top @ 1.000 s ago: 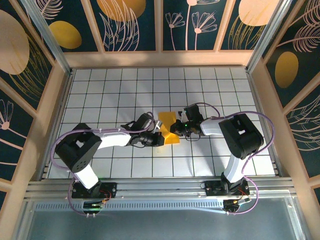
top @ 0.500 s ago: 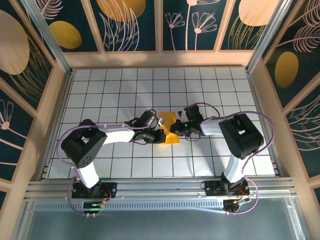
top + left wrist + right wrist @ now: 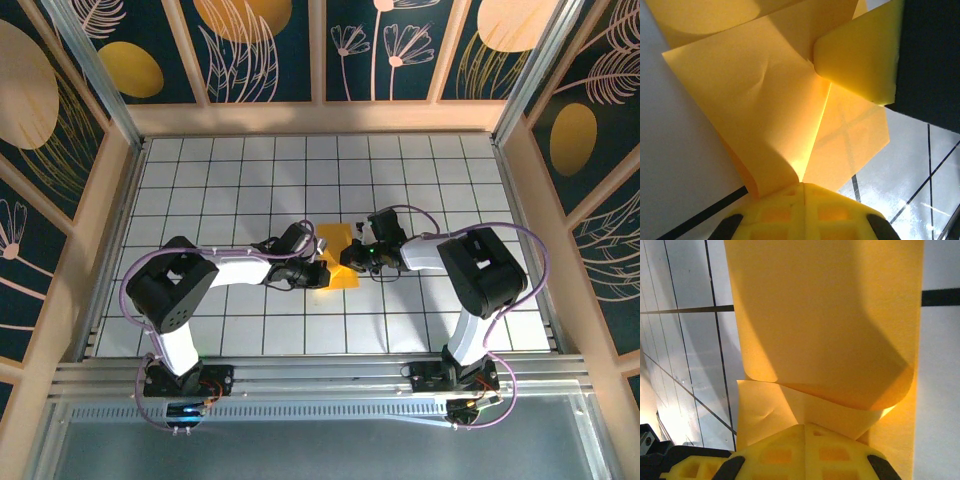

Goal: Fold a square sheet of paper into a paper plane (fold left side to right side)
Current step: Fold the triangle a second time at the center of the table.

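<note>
The square sheet of paper [image 3: 338,252], orange-yellow and partly folded, lies at the middle of the tiled floor between both grippers. My left gripper [image 3: 318,271] is shut on its near left edge. In the left wrist view the paper [image 3: 770,105] rises out of the closed yellow fingers [image 3: 802,186] with a crease running up from them. My right gripper [image 3: 353,257] is shut on the sheet's right side. In the right wrist view a flap [image 3: 830,325] curls over above its closed fingers [image 3: 808,427]. One right fingertip [image 3: 860,57] presses on the paper in the left wrist view.
White tiled floor [image 3: 230,180] with black grid lines lies all round the paper. Patterned walls and wooden rails [image 3: 320,118] close in the back and sides. Both arm bases [image 3: 185,380] stand at the near edge.
My left arm has swung its elbow to the right and its gripper has moved slightly down towards the floor and right with the paper's edge. The right arm has stayed still.
</note>
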Motion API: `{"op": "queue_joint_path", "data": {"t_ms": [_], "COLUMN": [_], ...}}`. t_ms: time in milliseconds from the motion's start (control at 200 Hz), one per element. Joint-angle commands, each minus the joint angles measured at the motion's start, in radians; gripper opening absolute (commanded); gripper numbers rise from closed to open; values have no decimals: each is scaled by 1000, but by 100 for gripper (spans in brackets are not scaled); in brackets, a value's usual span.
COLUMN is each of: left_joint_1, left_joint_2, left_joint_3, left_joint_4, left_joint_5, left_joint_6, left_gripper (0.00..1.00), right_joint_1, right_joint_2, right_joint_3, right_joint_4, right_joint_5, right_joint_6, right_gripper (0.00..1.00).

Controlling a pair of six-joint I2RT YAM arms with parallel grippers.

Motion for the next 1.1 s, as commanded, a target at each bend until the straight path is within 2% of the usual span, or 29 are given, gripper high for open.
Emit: {"op": "queue_joint_path", "data": {"t_ms": [0,285,526,761,1096], "left_joint_1": [6,6,7,6,6], "left_joint_2": [23,28,32,37,31], "left_joint_3": [-18,-39,-44,-40,-40], "left_joint_4": [-1,-11,-23,-33,-57], "left_joint_5": [0,-26,-45,-55,-69], "left_joint_6": [9,5,17,25,22], "left_gripper": [4,1,0,0,0], "right_joint_1": [18,18,35,101,103], "right_joint_2": [37,-39,-107,-60,-4], "right_joint_3": [12,50,-28,-38,-12], "right_joint_4": [-70,-67,-21,40,-11], "right_joint_5": [28,30,42,45,106], "right_joint_6": [-15,-23,-2,26,-18], "right_gripper": [0,0,0,0,0]}}
